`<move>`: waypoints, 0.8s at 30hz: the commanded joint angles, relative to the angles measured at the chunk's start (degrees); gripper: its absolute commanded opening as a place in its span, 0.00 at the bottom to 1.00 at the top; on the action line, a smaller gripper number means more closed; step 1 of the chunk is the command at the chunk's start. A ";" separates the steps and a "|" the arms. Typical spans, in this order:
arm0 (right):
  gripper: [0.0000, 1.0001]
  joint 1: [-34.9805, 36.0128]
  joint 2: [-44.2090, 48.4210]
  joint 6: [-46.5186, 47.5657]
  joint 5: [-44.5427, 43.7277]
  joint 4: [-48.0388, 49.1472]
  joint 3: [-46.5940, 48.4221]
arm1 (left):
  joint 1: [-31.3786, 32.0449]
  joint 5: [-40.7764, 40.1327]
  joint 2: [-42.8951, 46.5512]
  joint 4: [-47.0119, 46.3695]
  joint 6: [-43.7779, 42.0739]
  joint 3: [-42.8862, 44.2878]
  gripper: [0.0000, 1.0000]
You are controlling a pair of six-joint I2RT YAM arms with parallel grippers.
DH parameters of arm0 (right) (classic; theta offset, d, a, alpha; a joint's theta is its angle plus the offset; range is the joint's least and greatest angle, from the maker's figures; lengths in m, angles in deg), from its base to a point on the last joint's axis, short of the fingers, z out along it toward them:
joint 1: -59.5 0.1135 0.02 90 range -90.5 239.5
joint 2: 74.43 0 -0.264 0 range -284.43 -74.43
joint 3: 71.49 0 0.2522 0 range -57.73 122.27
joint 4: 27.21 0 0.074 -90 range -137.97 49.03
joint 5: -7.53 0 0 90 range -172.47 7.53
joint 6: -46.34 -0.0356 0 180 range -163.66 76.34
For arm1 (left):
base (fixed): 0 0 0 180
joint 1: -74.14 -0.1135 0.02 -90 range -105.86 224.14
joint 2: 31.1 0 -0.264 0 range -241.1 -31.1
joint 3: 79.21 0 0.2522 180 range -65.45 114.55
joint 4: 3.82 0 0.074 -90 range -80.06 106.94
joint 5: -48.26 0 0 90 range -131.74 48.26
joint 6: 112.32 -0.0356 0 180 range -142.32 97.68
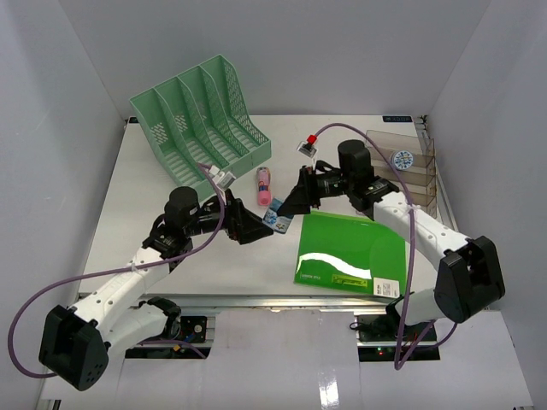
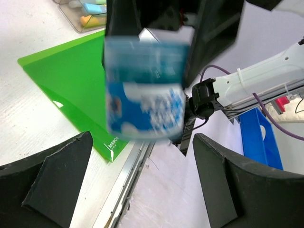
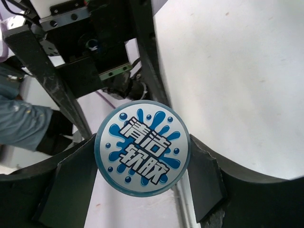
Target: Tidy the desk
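1. The right fingers [image 3: 71,185] grip a round blue-and-white tub [image 3: 142,147] between them.
2. The left fingers [image 2: 52,180] stand wide open either side of it, apparently not touching.
3. The white table [image 1: 145,171] lies beneath both arms, carrying a green folder [image 1: 350,252].

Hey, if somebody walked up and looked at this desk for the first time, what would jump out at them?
Above the middle of the white desk, the right gripper pinches a small round blue-and-white jar just ahead of the open left gripper. Next, the bright green flat plastic folder lies front right, and a mint green slotted file rack sits back left.
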 commanded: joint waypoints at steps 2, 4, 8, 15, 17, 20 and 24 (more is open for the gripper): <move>0.08 -11.54 0.61 14.43 2.05 -8.59 3.20 | -0.06 -3.38 5.84 5.62 -5.87 -0.27 0.98; 0.08 -15.01 -0.87 19.67 0.11 -12.83 4.65 | -0.06 -5.21 7.49 8.66 -7.37 -0.07 0.98; 0.08 -18.74 -3.89 30.27 -12.03 -17.28 10.54 | -0.06 -10.32 10.67 15.58 -10.12 -0.27 0.98; 0.08 -20.30 -9.68 45.61 -47.83 -7.59 15.96 | 0.03 -13.20 15.51 18.23 -11.26 -3.89 0.98; 0.08 -21.45 -13.79 48.03 -51.85 -6.32 19.29 | 0.03 -13.43 15.97 19.16 -11.60 -3.69 0.98; 0.08 -22.71 -18.46 49.82 -58.43 -3.15 22.65 | -0.06 -13.79 16.42 20.02 -12.08 -3.43 0.98; 0.08 -23.96 -22.81 50.47 -63.68 0.79 25.16 | 0.00 -13.49 16.65 20.17 -12.15 -3.49 0.98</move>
